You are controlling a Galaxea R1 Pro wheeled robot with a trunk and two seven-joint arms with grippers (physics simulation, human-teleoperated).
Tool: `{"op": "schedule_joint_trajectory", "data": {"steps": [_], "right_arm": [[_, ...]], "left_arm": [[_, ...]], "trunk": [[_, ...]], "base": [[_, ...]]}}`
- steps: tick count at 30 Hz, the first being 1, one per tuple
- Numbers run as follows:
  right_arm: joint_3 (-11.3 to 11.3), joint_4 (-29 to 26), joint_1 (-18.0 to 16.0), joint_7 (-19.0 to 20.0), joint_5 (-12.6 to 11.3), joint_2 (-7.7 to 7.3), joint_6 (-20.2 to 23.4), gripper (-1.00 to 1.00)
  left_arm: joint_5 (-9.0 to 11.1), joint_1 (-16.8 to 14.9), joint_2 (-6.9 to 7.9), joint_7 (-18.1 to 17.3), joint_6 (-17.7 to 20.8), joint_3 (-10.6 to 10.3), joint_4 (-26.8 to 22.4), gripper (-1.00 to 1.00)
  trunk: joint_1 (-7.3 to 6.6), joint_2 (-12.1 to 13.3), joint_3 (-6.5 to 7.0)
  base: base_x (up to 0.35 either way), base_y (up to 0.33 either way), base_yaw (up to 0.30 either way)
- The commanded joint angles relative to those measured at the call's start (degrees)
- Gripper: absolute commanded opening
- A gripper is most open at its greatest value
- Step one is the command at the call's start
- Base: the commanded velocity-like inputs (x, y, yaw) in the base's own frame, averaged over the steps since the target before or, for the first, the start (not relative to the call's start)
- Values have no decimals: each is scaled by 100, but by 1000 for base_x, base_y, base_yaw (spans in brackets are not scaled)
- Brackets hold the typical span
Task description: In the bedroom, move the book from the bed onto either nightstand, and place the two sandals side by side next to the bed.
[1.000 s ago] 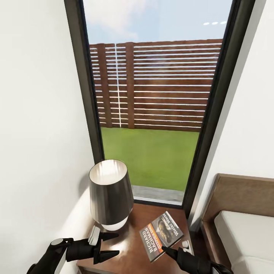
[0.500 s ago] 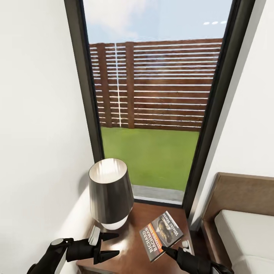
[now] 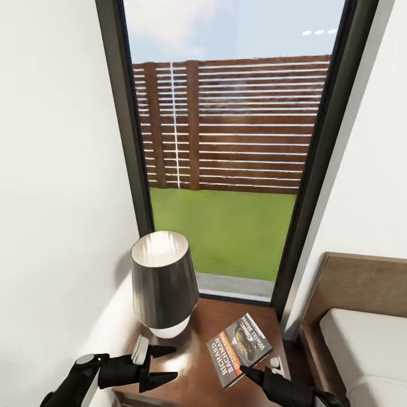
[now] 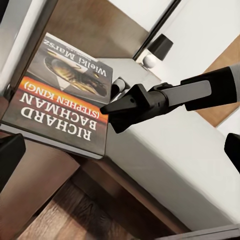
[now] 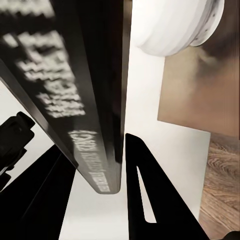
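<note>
Book (image 3: 238, 349) held in the air at nightstand (image 3: 192, 373), lower centre of frame, beside lamp (image 3: 164, 285). Right gripper (image 3: 252, 373) pinching book's near edge. Left gripper (image 3: 161, 364) spread, empty. Next, likely: lower book onto nightstand, release, withdraw, then sandals.

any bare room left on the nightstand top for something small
Bare wood lies between the dark-shaded lamp and the dark paperback book, and behind the book toward the window. The reddish-brown nightstand's front edge is crowded by both end effectors.
</note>
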Motion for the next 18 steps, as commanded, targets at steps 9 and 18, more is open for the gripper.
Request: {"op": "schedule_joint_trajectory", "data": {"steps": [9, 18], "right_arm": [[-36, -1, -7, 17, 4, 4, 59, -100], [-36, -1, -7, 17, 4, 6, 59, -100]], "left_arm": [[-38, -4, -5, -30, 43, 21, -5, 100], [-38, -4, -5, -30, 42, 21, -5, 100]], "trunk": [[198, -366, -168], [396, -727, -329]], "base": [[0, 0, 0], [0, 0, 0]]}}
